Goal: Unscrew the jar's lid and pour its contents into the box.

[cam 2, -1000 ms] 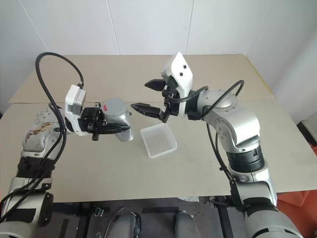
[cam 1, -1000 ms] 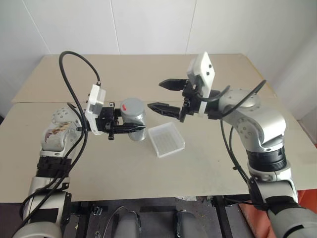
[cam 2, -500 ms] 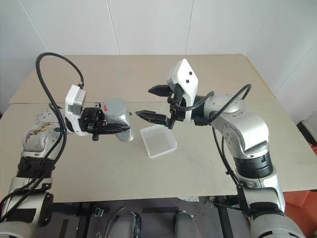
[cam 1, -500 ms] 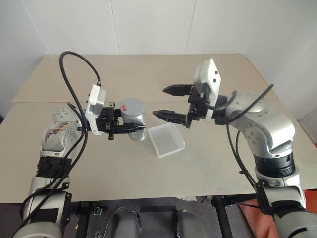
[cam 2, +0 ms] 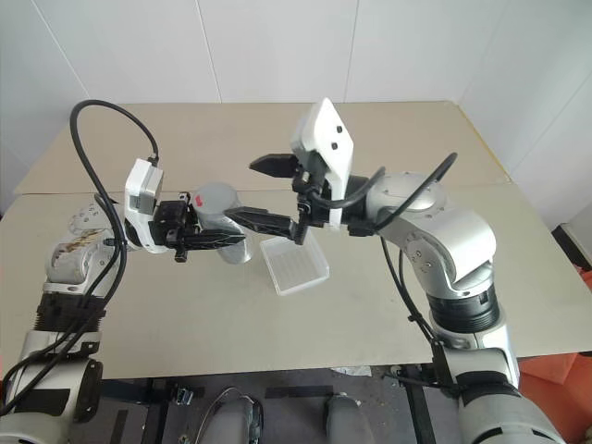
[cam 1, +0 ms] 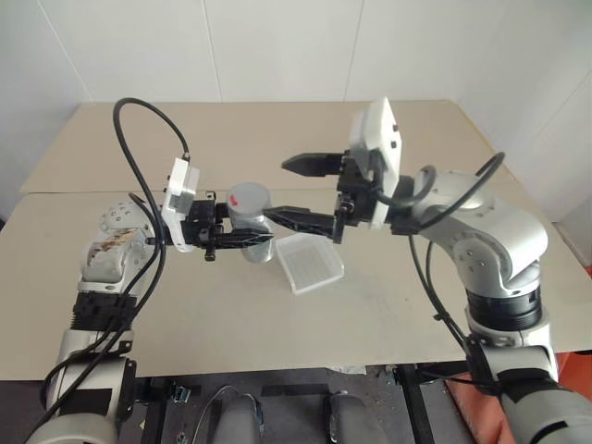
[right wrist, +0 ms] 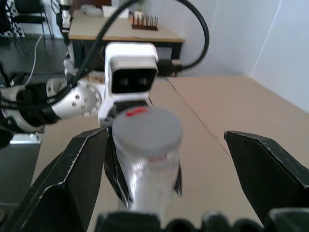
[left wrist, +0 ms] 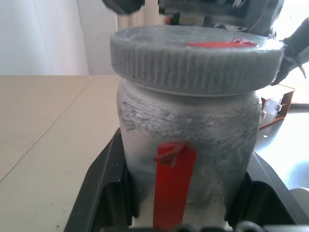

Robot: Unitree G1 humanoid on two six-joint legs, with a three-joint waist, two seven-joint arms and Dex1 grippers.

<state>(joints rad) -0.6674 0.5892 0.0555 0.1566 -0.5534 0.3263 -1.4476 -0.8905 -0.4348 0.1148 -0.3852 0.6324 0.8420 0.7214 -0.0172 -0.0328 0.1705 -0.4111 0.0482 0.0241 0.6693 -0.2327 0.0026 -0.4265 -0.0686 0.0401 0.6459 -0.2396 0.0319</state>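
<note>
Silvery jar (cam 1: pixel 252 227), held upright above table (cam 1: pixel 388 305) beside box (cam 1: pixel 309 262), pinched by left claw (cam 1: pixel 242 239). Right claw (cam 1: pixel 298 190) spread wide, short of grey lid (cam 1: pixel 248 195). Best centred on lid, closed squarely, twisted while jar stays clamped.

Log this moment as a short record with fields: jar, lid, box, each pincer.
jar: upright in the left pincer's grip, held above the table
lid: on the jar, red mark on top
box: on the table, beside the jar, toward the right arm's side
left pincer: shut on the jar's body
right pincer: open, its fingers still short of the lid, not closed on it
</note>
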